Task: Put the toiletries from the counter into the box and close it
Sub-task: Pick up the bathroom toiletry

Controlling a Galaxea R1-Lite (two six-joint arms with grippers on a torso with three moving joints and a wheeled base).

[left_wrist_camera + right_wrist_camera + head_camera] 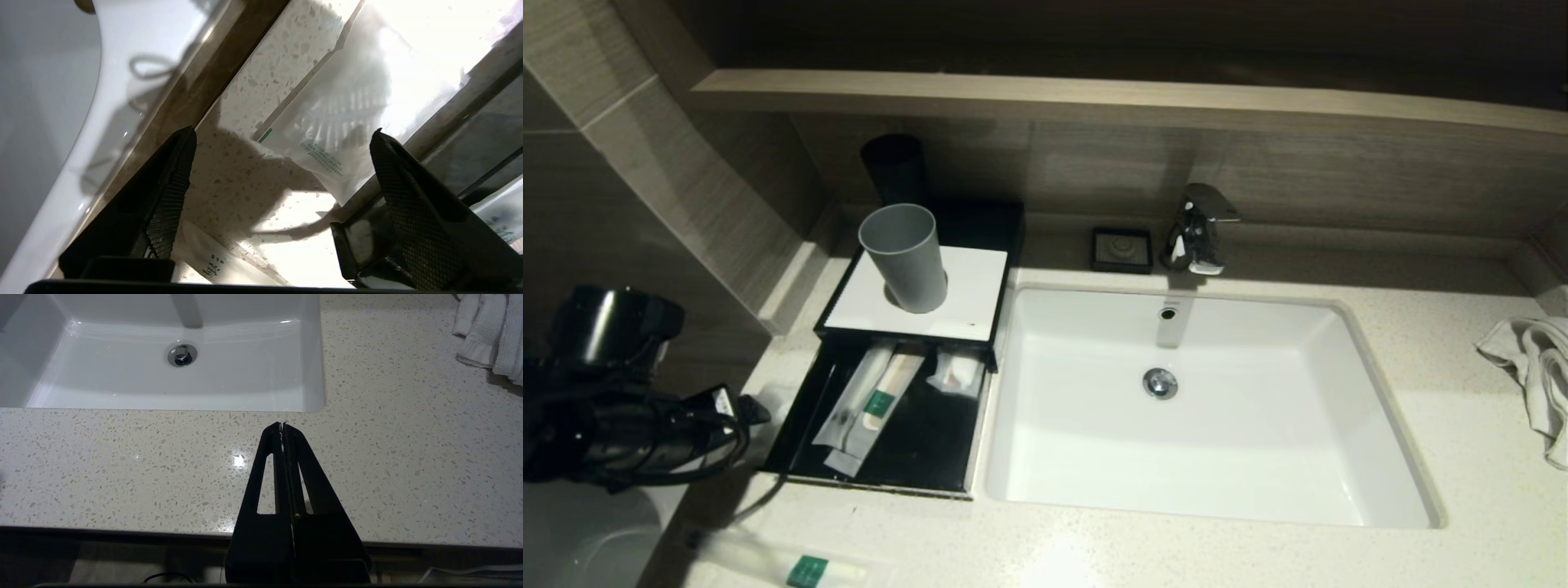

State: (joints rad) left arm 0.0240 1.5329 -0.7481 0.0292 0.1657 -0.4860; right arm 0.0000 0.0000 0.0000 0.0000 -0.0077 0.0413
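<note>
The black box (841, 282) with its white top stands left of the sink, its drawer (931, 449) pulled open. Long translucent packets (862, 408) and a small clear sachet (956, 371) lie in the drawer. Another slim packet with a green label (796, 567) lies on the counter (1143, 555) near its front edge. My left gripper (745, 408) hovers left of the drawer, open and empty (282, 163). Below it on the counter lie a clear packet with green print (339, 130) and a second packet (208, 261), next to the drawer corner (351, 245). My right gripper (283, 425) is shut over the counter's front edge.
A grey cup (904, 257) stands on the box's white top, a dark cup (893, 167) behind it. The white sink basin (1298, 490) fills the middle, with a chrome tap (1196, 229) and a black soap dish (1122, 249) behind. A white towel (1531, 376) lies far right.
</note>
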